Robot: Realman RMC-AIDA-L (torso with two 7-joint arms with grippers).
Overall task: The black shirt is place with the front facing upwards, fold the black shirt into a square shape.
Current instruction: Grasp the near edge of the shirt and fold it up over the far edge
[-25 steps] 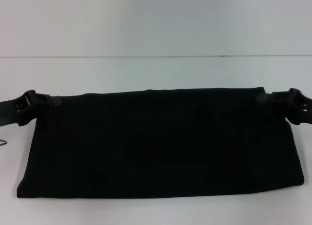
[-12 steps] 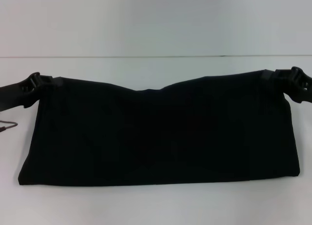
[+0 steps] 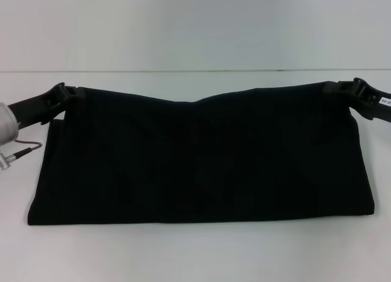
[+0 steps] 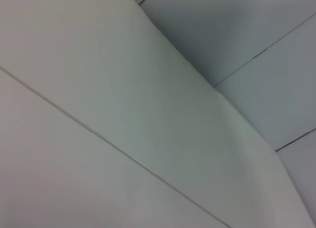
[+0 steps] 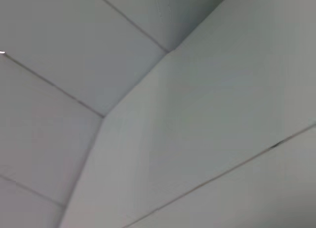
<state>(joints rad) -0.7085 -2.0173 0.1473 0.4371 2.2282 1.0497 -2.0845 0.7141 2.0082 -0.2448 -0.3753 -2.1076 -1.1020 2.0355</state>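
Note:
The black shirt [image 3: 201,160] fills the middle of the head view as a wide folded band on the white table [image 3: 195,251]. Its near edge lies on the table. Its far edge is lifted and sags in the middle. My left gripper [image 3: 68,93] is shut on the far left corner of the black shirt. My right gripper [image 3: 339,88] is shut on the far right corner. No lettering or neck label shows. The wrist views show only pale wall panels.
A thin cable [image 3: 24,149] hangs from my left arm [image 3: 12,120] beside the shirt's left edge. The table's far edge [image 3: 195,71] runs behind the shirt, with a pale wall beyond it.
Both grippers have carried the shirt's far edge away from me and slightly inward. The shirt's near edge has slid a little farther from me.

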